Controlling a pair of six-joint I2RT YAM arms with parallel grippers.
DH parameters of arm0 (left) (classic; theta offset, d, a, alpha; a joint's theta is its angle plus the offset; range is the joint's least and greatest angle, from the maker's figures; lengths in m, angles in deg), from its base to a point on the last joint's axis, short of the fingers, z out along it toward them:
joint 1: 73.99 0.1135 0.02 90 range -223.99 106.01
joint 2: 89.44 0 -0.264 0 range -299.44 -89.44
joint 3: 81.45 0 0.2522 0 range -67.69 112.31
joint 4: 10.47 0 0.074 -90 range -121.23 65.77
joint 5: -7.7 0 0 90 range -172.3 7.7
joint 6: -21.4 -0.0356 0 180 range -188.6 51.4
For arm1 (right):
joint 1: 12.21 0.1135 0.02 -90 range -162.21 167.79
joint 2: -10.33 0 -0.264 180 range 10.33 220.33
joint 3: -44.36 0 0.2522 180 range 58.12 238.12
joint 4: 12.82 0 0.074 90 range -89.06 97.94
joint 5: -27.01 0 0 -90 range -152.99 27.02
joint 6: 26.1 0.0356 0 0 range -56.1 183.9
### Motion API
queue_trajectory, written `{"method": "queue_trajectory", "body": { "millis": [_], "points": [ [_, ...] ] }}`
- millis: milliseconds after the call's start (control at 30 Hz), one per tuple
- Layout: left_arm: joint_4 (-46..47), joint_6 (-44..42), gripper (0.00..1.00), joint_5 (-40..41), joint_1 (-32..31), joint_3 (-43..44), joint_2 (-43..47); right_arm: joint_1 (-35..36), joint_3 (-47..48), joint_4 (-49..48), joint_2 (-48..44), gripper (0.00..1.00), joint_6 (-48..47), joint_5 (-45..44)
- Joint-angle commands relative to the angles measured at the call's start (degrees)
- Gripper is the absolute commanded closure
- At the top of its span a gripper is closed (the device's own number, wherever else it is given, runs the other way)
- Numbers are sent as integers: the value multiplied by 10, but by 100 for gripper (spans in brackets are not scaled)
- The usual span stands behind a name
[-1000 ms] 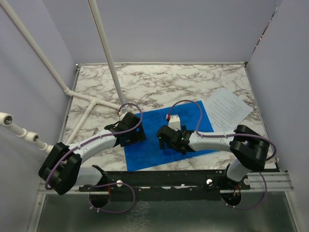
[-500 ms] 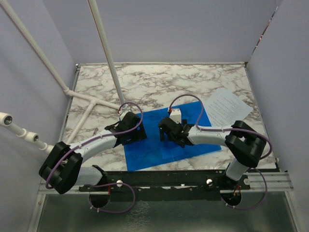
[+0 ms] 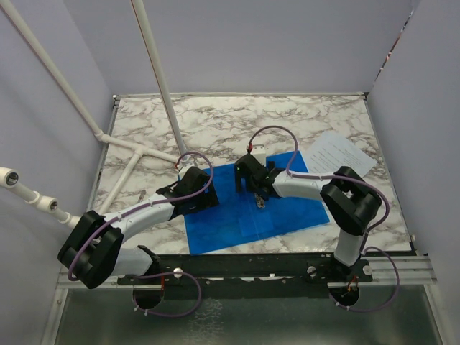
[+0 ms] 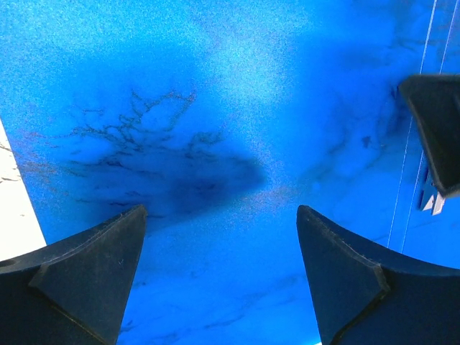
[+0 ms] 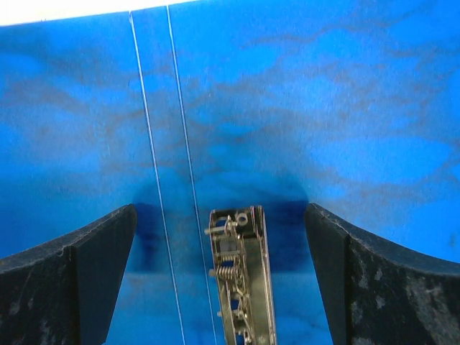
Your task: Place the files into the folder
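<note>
– Since a second ago my right arm (image 3: 298, 188) has drawn away from the near edge to the spine of the flat bright blue glossy plastic folder (image 3: 223, 223). Its jaws are wide apart, with the metal spring clip (image 5: 241, 280) between them.
– And your left?
– Left jaws are apart too, over the left leaf, holding nothing.
– The task's things?
– The folder lies open by the marbled surface's (image 3: 215, 126) near edge. The white printed paper sheets (image 3: 341, 154) lie near the right edge.

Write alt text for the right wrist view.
The right gripper hangs open over the opened blue folder, its fingers either side of the metal clip. Two thin crease lines run left of the clip.
</note>
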Motion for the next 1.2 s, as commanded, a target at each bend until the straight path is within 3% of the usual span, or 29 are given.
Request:
{"method": "queue_trajectory", "body": {
  "millis": [0, 333, 533, 1167],
  "points": [
    [-62, 5, 12, 4, -2, -41, -25, -29, -17, 65, 86, 0, -14, 82],
    [-58, 9, 12, 7, -1, -44, -22, -50, 36, 71, 119, 0, -31, 113],
    [-50, 14, 12, 5, -1, -49, -21, -45, -17, 55, 82, 0, -21, 139],
    [-28, 25, 13, 12, -2, -50, -10, 70, -142, 133, -14, 0, 96, 51]
  ]
}}
